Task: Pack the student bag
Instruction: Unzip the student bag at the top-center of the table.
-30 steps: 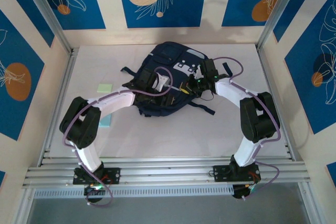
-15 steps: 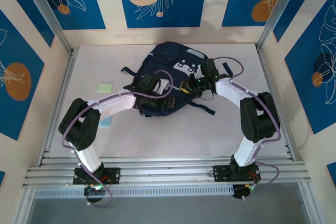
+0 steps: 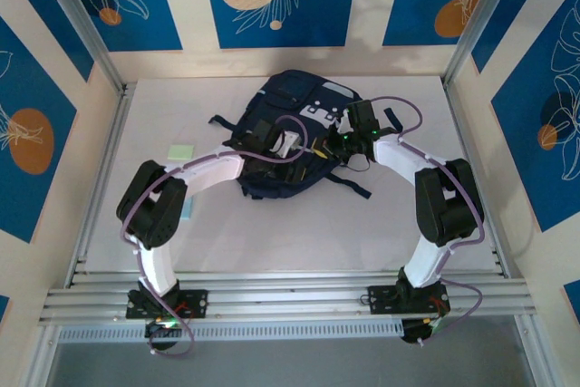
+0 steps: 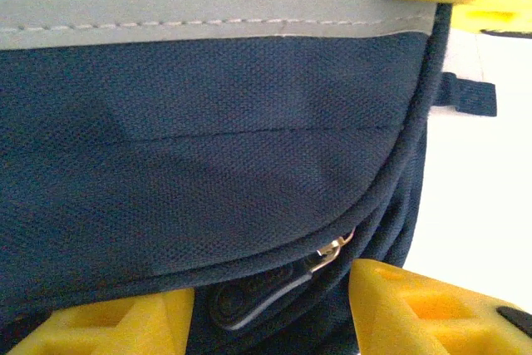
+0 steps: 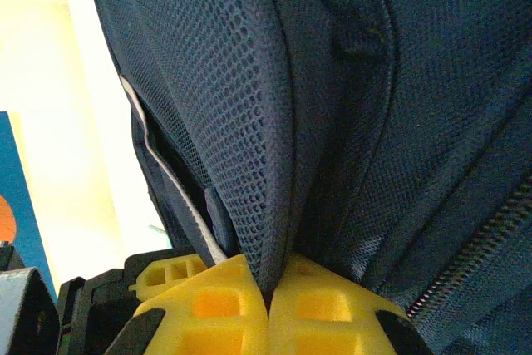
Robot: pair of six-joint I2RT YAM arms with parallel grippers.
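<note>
Well, in the top camera you see the student bag [image 3: 285,120] lying at the middle back of the table [image 3: 272,242]. Both arms bend their elbows outward and reach inward to it. The left gripper [image 3: 294,145] is on its near part and the right gripper [image 3: 323,149] just beside; their fingertips are too small to judge here.

In the left wrist camera, the yellow fingers [image 4: 125,326] stand apart, with the bag's navy seam and a zipper pull [image 4: 332,248] between them. Whether they press it, I cannot tell. Lettering on a tab at the top edge is cut off and unreadable.

In the right wrist camera, the fingers [image 5: 208,305] are pressed together, pinching a padded mesh edge of the bag.
</note>
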